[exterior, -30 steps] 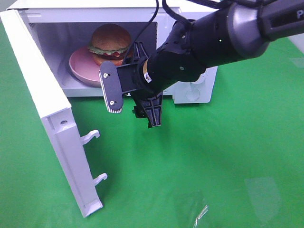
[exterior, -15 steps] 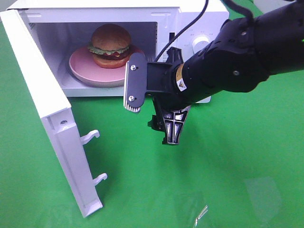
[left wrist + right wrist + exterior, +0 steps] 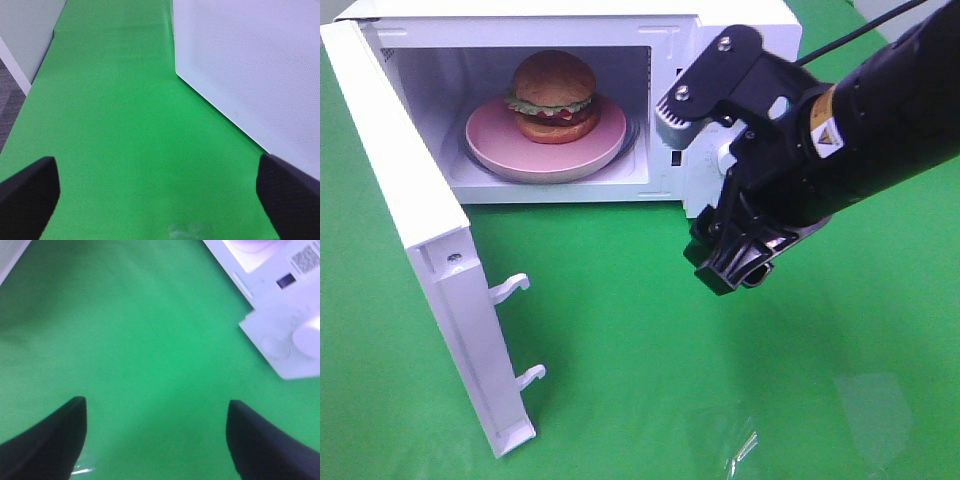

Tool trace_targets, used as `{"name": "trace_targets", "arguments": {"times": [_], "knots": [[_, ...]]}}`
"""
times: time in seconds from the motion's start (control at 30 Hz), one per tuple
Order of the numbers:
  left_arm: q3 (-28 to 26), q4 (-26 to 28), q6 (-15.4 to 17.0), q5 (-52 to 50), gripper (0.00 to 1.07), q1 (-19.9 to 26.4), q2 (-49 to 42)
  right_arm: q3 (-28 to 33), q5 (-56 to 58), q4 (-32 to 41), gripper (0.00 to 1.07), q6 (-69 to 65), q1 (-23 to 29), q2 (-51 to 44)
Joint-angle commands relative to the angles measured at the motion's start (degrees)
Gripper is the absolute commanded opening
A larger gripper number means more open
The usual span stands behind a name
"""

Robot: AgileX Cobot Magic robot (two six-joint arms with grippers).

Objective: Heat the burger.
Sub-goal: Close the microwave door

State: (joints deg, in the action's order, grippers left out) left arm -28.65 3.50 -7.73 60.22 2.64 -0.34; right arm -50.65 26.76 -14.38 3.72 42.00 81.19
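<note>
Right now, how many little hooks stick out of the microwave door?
2. Both are on the open microwave door's free edge: the upper hook near its top, the lower hook near its bottom. None look hidden.

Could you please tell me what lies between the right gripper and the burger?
In the exterior high view, only the round pink plate's rim and the white microwave's front frame lie between the open right gripper and the golden-bun burger.

Burger [image 3: 554, 95], upright, golden bun, lettuce, on pink plate [image 3: 610, 140]
</note>
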Motion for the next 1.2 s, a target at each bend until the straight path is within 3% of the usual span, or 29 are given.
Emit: {"name": "trace_targets", "arguments": {"times": [0.03,0.23,0.67,1.07,1.2], "knots": [[0.1,-0.1,0.2,-0.7,1.0,0.1,-1.3,0.3,5.7,0.6,0.76,-5.4,0.1,-2.9],[0.1,-0.1,0.2,-0.7,1.0,0.1,-1.3,0.3,21.2,0.5,0.76,-8.4,0.1,-9.9],[0.1,-0.1,0.2,-0.7,1.0,0.1,-1.3,0.3,30.5,3.1,0.76,-8.3,0.1,-21.6],[0.1,-0.1,0.2,-0.7,1.0,0.1,-1.3,9.9,32.5,3.4,0.76,-8.4,-0.6,-37.8],[0.1,-0.1,0.2,-0.7,1.0,0.1,-1.3,12.4,32.5,4.0,0.76,-8.7,-6.6,-41.6]]}}
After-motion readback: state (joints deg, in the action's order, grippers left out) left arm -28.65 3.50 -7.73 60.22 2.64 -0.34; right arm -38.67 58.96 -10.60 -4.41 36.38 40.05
